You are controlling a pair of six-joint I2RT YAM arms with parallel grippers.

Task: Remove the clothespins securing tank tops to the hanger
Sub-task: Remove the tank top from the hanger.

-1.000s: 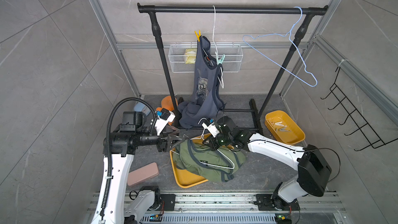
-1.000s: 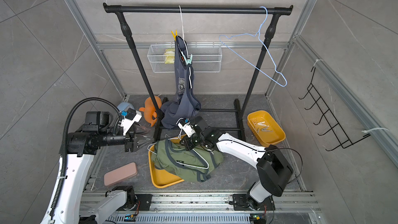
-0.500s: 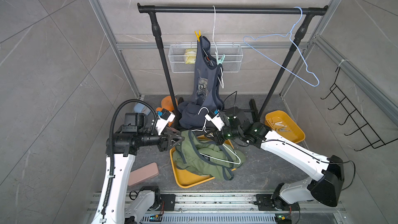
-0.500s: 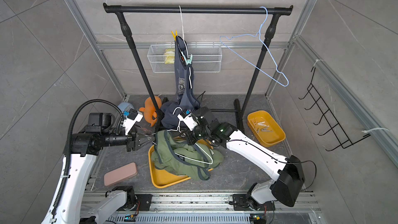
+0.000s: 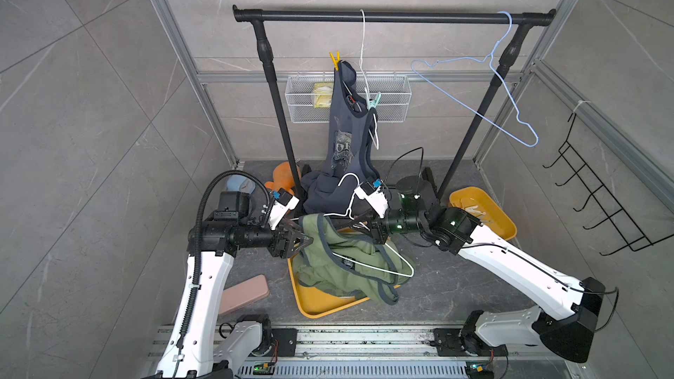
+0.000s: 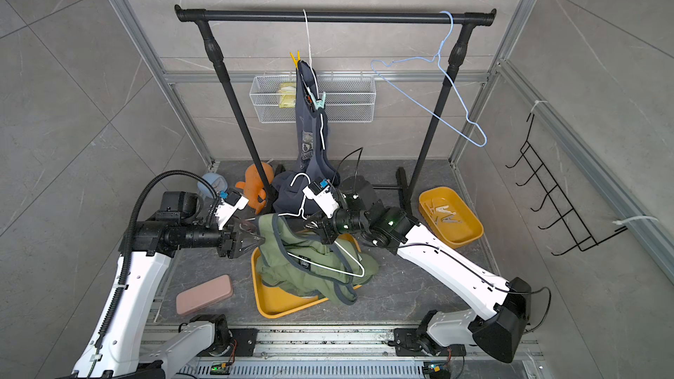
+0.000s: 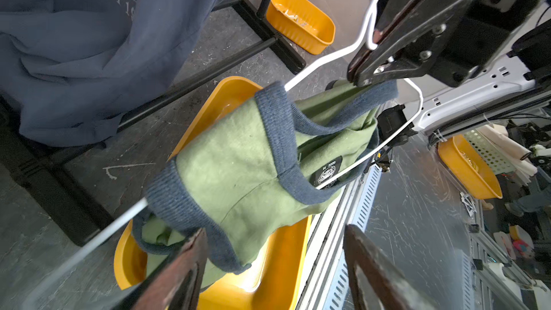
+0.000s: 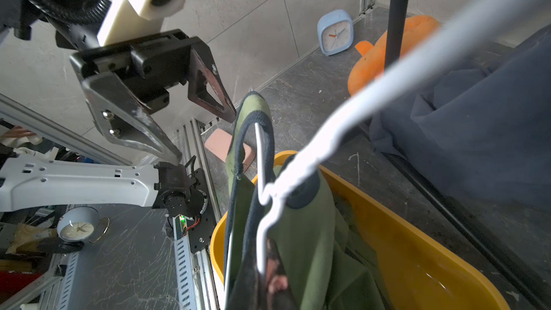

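R claw [image 7: 355, 77] clamped on white hanger [image 8: 417, 67]; olive top [image 7: 238, 168] draped under it, no pins seen on it. L claw [image 8: 203, 138] spread, empty, just beside that top. To do: blue top [image 5: 343, 129], well beyond both claws, w/ yellow pin [image 5: 334, 60] + mint pin [image 5: 374, 100] on.

The right gripper [image 5: 359, 218] raised the white hanger [image 8: 417, 64] and olive tank top [image 5: 346, 260] toward twelve o'clock; the left gripper [image 5: 306, 240] fingers [image 7: 185, 263] spread wider.
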